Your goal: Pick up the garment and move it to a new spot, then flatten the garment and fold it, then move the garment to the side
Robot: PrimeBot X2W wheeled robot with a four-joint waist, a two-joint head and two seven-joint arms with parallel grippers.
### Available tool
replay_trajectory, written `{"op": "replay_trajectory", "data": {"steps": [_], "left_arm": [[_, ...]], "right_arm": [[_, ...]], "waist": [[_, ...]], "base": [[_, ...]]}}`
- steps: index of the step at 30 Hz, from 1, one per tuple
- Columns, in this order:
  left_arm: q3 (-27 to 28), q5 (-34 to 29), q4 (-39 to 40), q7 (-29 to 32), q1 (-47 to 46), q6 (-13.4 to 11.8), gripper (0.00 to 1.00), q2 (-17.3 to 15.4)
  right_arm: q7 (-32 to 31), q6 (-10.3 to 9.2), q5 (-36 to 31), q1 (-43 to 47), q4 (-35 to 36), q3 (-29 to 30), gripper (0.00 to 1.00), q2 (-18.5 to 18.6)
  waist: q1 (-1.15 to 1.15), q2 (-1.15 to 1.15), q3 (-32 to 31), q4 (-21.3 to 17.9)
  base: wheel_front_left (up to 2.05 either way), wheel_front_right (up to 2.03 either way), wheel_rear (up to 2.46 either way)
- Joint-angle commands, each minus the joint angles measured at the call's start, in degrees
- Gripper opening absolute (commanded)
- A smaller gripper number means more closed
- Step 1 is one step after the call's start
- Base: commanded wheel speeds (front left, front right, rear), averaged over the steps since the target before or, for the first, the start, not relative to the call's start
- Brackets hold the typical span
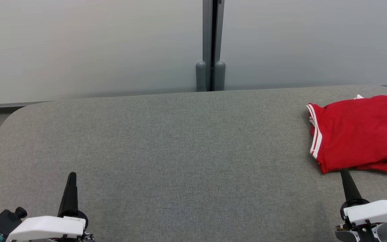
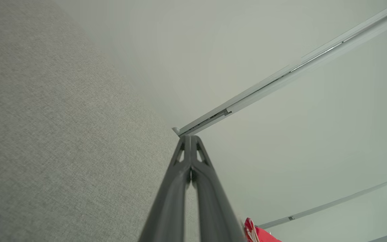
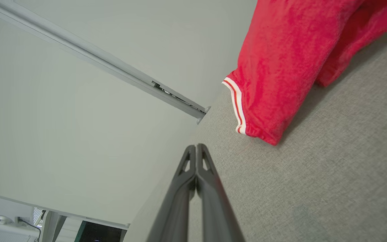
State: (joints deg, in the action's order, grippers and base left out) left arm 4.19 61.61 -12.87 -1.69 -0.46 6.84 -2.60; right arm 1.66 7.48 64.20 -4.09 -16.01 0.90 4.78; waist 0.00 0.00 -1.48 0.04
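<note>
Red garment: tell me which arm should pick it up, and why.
Right. The red garment lies at the right end of the grey table, and the right gripper, shut, sits just short of its near edge. The left gripper, also shut, is far across the table.
</note>
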Motion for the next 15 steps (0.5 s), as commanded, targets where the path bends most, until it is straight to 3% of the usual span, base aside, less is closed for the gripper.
{"op": "replay_trajectory", "data": {"steps": [1,15], "left_arm": [[0.37,1.79,0.39,0.38,-1.7,0.36,0.0,-0.37],[0.93,9.07,-0.01,2.39,-2.89,0.45,0.0,-0.39]], "right_arm": [[-0.53,0.02,1.62,-1.08,0.68,0.5,0.0,0.14],[-2.48,0.02,8.27,-1.47,1.1,1.86,0.0,-0.34]], "waist": [[0.0,0.0,0.04,0.0],[0.0,0.0,0.37,-0.01]], "base": [[0.0,0.0,0.0],[0.0,0.0,0.0]]}}
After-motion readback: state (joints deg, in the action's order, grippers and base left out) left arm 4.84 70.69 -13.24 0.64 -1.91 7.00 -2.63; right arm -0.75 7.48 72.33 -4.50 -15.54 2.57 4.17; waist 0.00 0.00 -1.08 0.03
